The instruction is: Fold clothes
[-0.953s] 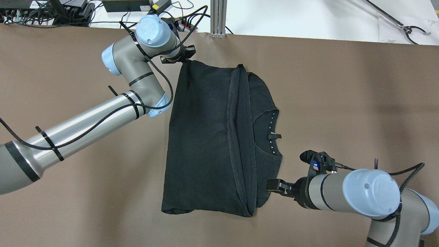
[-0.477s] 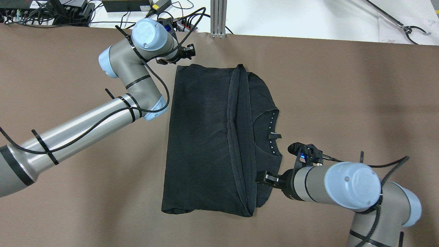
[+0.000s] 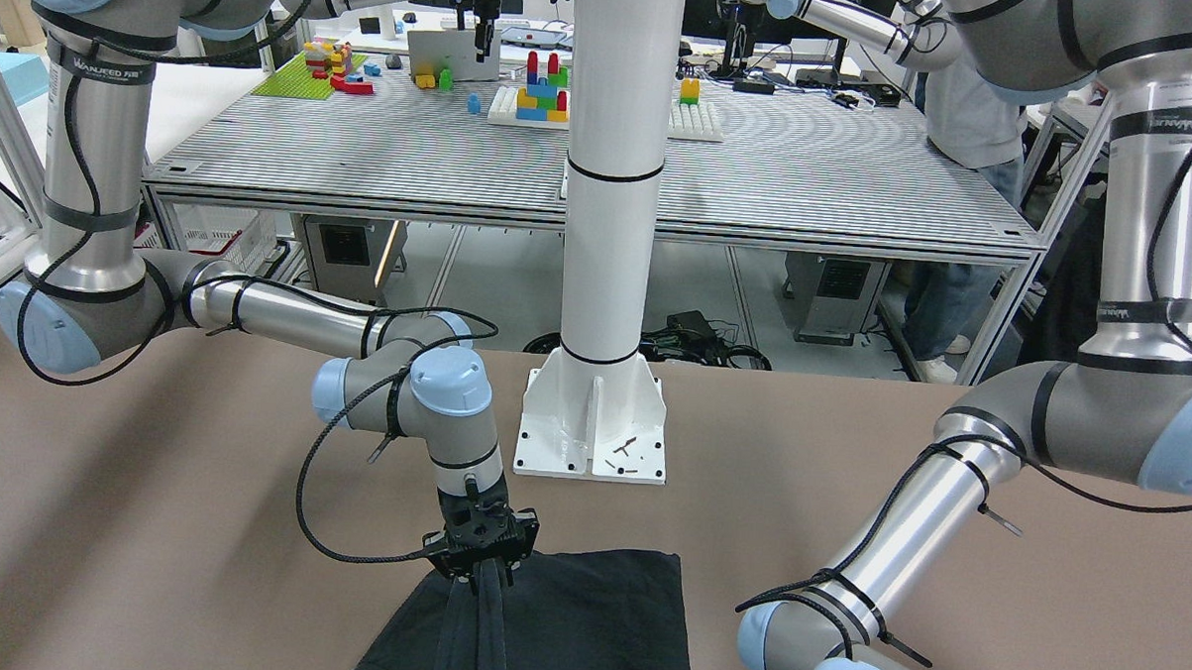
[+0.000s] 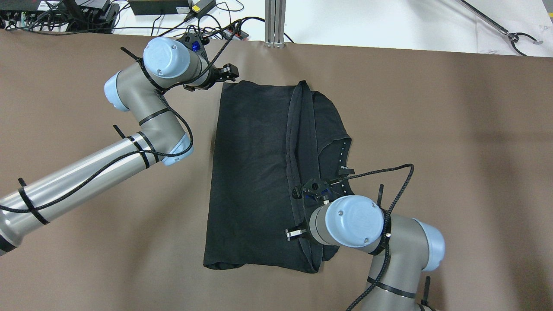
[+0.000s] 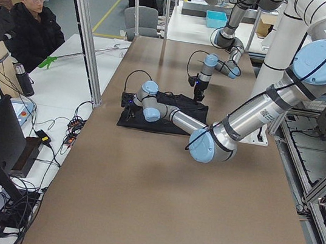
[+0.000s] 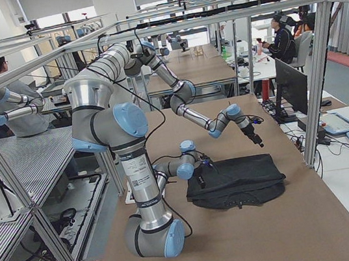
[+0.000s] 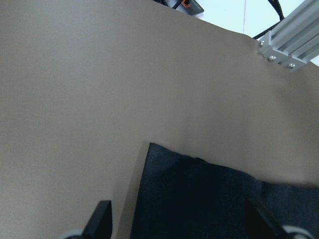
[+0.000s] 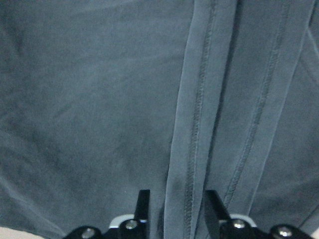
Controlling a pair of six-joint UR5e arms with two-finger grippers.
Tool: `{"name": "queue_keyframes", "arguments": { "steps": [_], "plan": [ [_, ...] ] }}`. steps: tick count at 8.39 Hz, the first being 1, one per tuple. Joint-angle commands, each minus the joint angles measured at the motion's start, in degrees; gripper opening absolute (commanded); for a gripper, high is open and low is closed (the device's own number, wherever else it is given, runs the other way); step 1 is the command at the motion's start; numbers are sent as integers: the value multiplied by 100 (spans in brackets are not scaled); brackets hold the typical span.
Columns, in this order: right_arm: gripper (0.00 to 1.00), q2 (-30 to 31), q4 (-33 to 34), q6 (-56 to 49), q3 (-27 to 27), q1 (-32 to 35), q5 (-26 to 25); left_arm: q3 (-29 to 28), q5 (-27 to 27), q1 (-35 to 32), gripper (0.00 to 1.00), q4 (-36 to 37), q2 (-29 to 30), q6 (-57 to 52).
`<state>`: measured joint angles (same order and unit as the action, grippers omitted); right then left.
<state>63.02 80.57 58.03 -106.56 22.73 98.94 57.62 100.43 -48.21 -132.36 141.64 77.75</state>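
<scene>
Backing off the shirt's (image 4: 255, 172) upper-left corner, the left hand (image 4: 233, 74) hangs released and empty. The right hand (image 8: 174, 209) has swung over the shirt, mid-counter (image 4: 432, 129), fingers slightly apart astride the hem (image 8: 199, 124), likely to pinch it for the next fold.

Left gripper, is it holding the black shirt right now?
No: the left gripper is wide open in its wrist view, with a corner of the black shirt lying flat on the table.
</scene>
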Motion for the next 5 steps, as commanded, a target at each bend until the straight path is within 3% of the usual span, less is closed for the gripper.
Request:
{"name": "queue_keyframes", "arguments": {
  "steps": [1,3,4,5],
  "plan": [
    [44,-132,38,-432,373,-225,46,65,-32,13,94,8,-31,64],
    [37,-131,134,-433,347,-243,55,231,-146,91,94,17,-67,82],
    [11,-140,178,-433,338,-243,73,223,-303,205,94,17,-67,82],
    [0,-106,179,-511,355,-234,134,223,-331,232,94,17,-76,82]
  ]
}}
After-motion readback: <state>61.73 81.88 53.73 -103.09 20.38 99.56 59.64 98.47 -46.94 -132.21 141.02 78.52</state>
